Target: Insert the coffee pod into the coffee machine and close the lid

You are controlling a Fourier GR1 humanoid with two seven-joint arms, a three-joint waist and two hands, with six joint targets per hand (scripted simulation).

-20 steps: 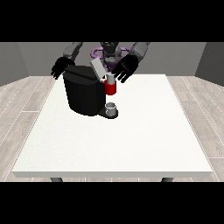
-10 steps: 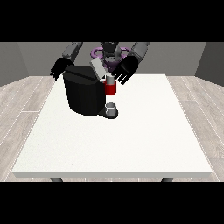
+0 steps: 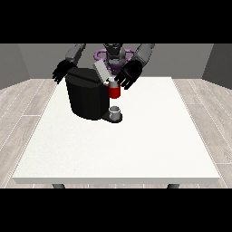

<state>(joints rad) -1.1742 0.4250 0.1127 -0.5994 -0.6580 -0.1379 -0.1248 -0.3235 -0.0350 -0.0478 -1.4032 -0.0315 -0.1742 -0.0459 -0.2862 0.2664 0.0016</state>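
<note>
A black coffee machine point(image 3: 86, 97) stands at the table's back left. Its grey lid point(image 3: 101, 71) is tilted up and open. The red brew head point(image 3: 114, 91) sticks out at the machine's front, with a light pod-like piece point(image 3: 112, 80) on top of it. A small grey cup point(image 3: 115, 113) sits on the machine's base below. The hand at the view's right point(image 3: 128, 75) hovers just right of the lid, fingers spread, holding nothing visible. The hand at the view's left point(image 3: 61, 72) hangs behind the machine's left side, fingers relaxed.
The white table point(image 3: 136, 145) stretches wide towards the camera and to the right of the machine. The robot's torso point(image 3: 113, 56) is behind the table's far edge.
The hand at the view's right has shifted slightly by the lid. The lid, machine and other hand look unchanged.
</note>
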